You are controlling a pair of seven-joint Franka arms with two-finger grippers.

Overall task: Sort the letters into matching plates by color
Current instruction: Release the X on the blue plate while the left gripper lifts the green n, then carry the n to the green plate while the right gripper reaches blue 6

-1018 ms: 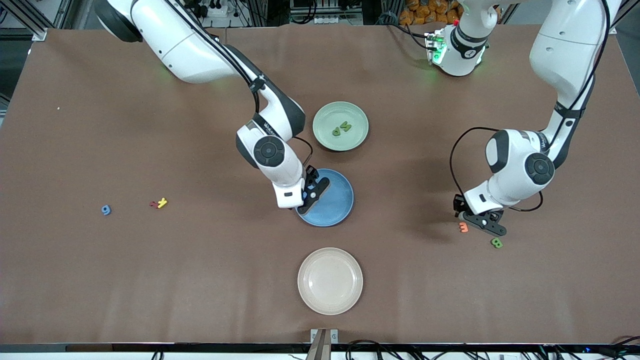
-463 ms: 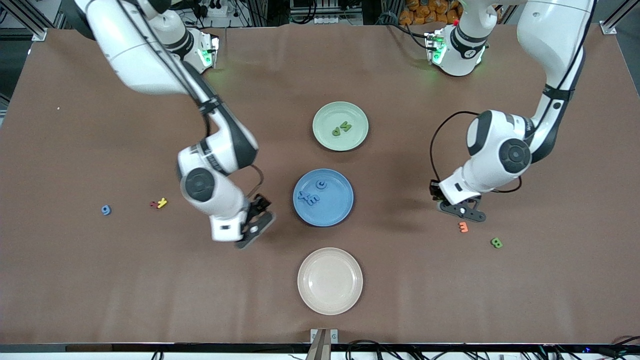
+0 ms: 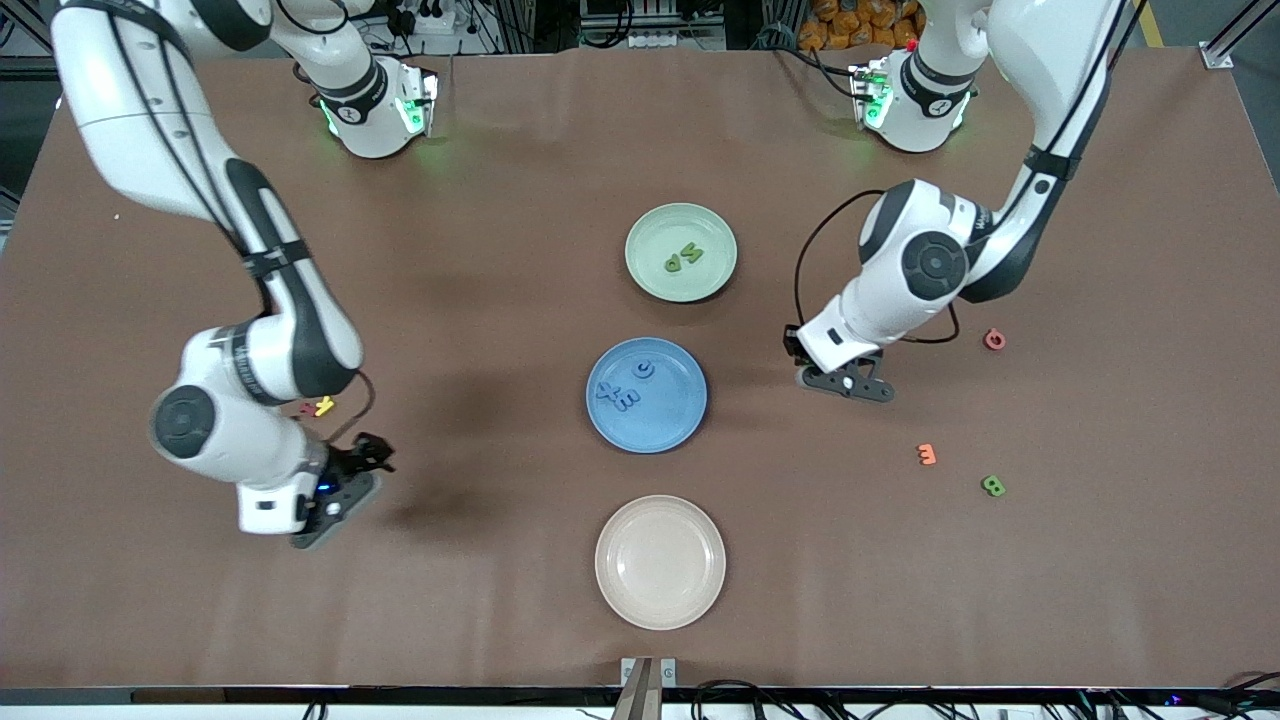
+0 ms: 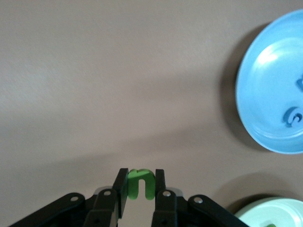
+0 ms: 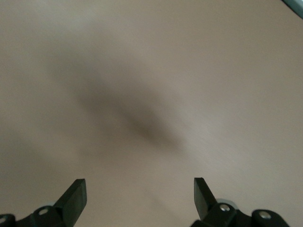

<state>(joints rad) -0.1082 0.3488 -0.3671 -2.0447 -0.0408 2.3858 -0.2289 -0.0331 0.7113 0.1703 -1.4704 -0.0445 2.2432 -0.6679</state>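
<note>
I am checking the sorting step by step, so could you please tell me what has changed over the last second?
The right gripper left the blue plate, where blue letters now lie uncovered, and swung open toward its own end of the table. The left gripper, shut on a green letter, lifted away from the orange letter toward the green plate. Plates, the green B and the orange letter stayed put.

Both arms are glossy white with dark grey joint bands and round black caps at the wrist joints. Green lights glow on their bases. A thin black cable loops beside each wrist. The left gripper (image 4: 140, 185) and right gripper (image 5: 140, 191) have matte black fingers with small silver screws.
</note>
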